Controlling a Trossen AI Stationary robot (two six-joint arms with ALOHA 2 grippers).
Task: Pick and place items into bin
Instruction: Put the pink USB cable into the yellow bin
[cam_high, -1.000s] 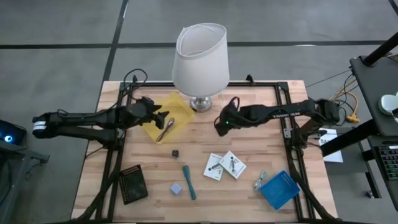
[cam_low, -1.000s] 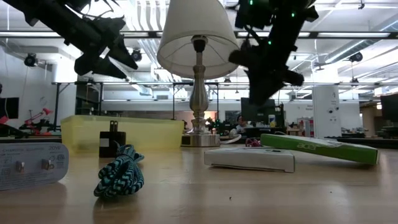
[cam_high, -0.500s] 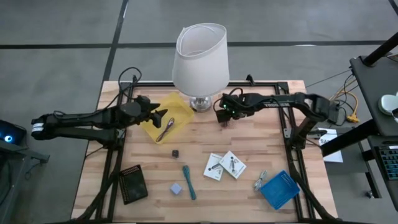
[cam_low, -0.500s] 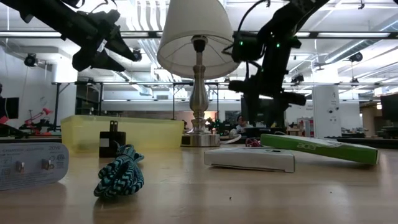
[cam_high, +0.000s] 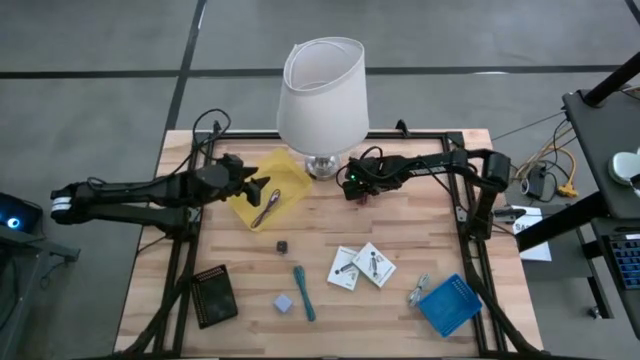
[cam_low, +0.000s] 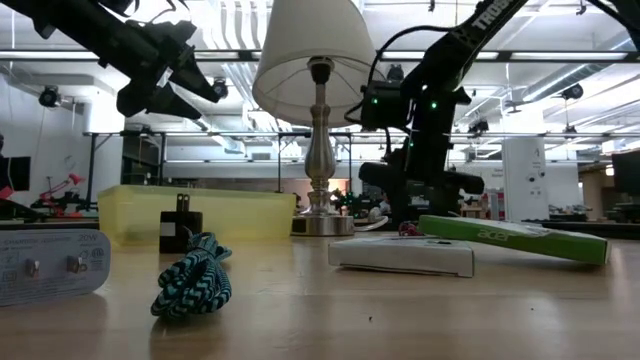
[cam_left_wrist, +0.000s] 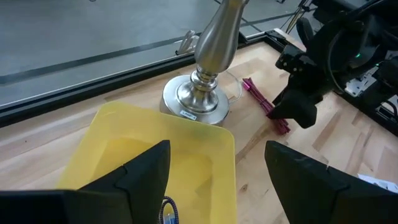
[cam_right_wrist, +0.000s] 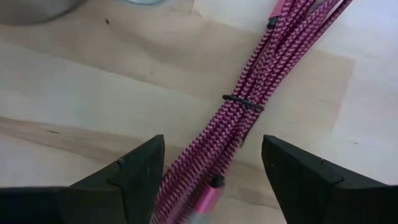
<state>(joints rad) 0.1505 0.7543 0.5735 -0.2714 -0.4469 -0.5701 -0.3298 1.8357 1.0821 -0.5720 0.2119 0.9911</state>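
Observation:
A magenta braided cord bundle (cam_right_wrist: 249, 93) lies on the wood next to the lamp base, also seen in the left wrist view (cam_left_wrist: 264, 102). My right gripper (cam_right_wrist: 211, 146) (cam_high: 350, 188) is low over it and open, one finger on either side of the bundle; I see no touch. My left gripper (cam_high: 265, 186) (cam_left_wrist: 217, 152) hovers open above the yellow bin (cam_high: 262, 195), which holds a small cord (cam_high: 268, 206). On the near half lie a teal braided cord (cam_high: 303, 292), two white cards (cam_high: 347, 268) (cam_high: 375, 263), a lavender cube (cam_high: 284, 302) and a dark cube (cam_high: 282, 245).
The big white lamp (cam_high: 322, 95) stands at the far middle, its metal base (cam_left_wrist: 202, 96) close to both grippers. A black device (cam_high: 214, 295) lies near left, a blue tray-like piece (cam_high: 448, 303) near right. Dark rails (cam_high: 462, 200) run along the table's sides.
My right gripper has moved toward the lamp base and the far edge and come down from well above the table to just over the magenta bundle, opening wider on the way. The left arm has kept almost still over the yellow bin.

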